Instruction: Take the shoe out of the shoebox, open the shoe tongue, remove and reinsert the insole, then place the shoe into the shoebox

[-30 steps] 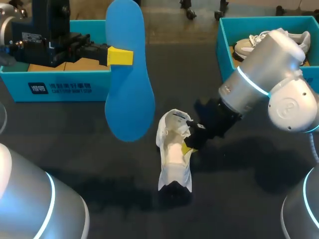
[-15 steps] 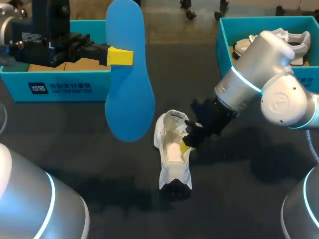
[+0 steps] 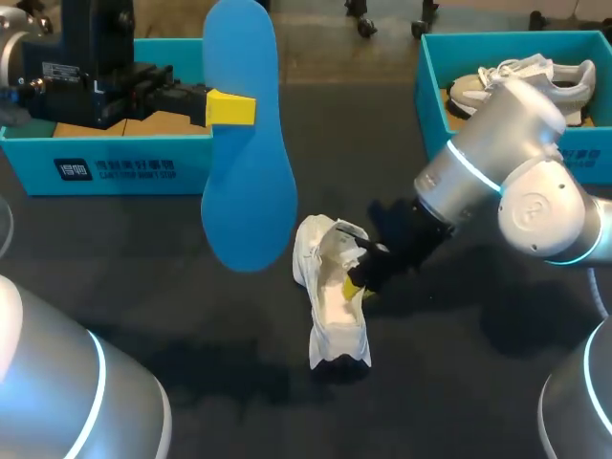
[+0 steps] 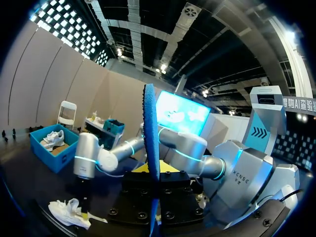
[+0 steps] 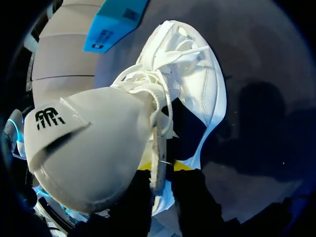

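The blue insole [image 3: 247, 143] stands upright in the air above the table's left middle, my left gripper [image 3: 229, 107] shut on its edge. Seen edge-on in the left wrist view, the insole [image 4: 150, 138] rises from that gripper [image 4: 152, 170]. The white shoe [image 3: 330, 287] lies on the dark table with its tongue folded back. My right gripper [image 3: 356, 282] is at the shoe's right side wall. In the right wrist view the grey tongue [image 5: 89, 148] fills the near side, and the shoe's side wall [image 5: 159, 168] passes between the slightly parted fingers of the right gripper [image 5: 160, 167].
A blue shoebox [image 3: 115, 167] sits at the back left behind my left arm. Another blue shoebox [image 3: 430, 86] at the back right holds a second shoe [image 3: 478, 88]. My right arm [image 4: 94, 158] stands over the shoe [image 4: 69, 213].
My right gripper has shifted a little to the left and its fingers have parted. The shoe has turned slightly and slid left with it. The left arm and insole have stayed still.
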Available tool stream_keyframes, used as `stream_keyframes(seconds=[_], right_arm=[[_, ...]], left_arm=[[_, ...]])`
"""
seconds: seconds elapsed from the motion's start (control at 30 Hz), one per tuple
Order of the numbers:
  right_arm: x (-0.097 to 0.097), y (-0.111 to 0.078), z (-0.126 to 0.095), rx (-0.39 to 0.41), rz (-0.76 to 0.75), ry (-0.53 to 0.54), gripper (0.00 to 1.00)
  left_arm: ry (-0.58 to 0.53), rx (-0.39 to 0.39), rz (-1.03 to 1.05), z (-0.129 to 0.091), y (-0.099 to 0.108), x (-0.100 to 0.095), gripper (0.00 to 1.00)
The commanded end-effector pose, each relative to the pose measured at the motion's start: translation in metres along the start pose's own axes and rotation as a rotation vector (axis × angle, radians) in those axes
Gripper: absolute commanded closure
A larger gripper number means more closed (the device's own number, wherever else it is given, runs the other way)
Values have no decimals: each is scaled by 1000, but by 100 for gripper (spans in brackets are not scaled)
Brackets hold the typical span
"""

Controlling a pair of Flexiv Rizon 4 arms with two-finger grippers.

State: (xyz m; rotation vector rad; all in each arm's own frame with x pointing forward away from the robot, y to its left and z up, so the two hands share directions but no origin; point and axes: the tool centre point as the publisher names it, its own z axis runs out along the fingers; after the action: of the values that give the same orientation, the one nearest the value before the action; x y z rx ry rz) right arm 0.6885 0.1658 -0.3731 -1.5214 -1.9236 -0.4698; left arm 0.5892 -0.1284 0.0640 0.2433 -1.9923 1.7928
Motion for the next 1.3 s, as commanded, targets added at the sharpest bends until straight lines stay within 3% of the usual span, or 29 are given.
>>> stream_keyframes(seconds=[0.03, 0.13, 0.33, 0.43, 0.53, 1.0, 1.07, 1.23, 1.3], right_arm=[[9, -14, -10, -62, 8, 15, 0], [21, -24, -25, -95, 29, 11, 0], [39, -38, -64, -75, -3, -7, 0], [45, -41, -86, -69, -53, 51, 0], [45, -42, -107, -82, -156, 191, 0], [45, -42, -107, -82, -156, 191, 0], [41, -36, -114, -87, -24, 253, 0], [48, -34, -142, -178, -16, 364, 0], [52, -32, -151, -208, -14, 458, 0]], left_arm=[[4, -3, 0, 2, -1, -3, 100], [4, -3, 0, 2, -1, -3, 100], [4, -3, 0, 2, -1, -3, 100], [4, -3, 0, 2, -1, -3, 100], [4, -3, 0, 2, -1, -3, 100], [4, -3, 0, 2, -1, -3, 100], [4, -3, 0, 2, -1, -3, 100], [4, -3, 0, 2, -1, -3, 100], [4, -3, 0, 2, -1, -3, 100]])
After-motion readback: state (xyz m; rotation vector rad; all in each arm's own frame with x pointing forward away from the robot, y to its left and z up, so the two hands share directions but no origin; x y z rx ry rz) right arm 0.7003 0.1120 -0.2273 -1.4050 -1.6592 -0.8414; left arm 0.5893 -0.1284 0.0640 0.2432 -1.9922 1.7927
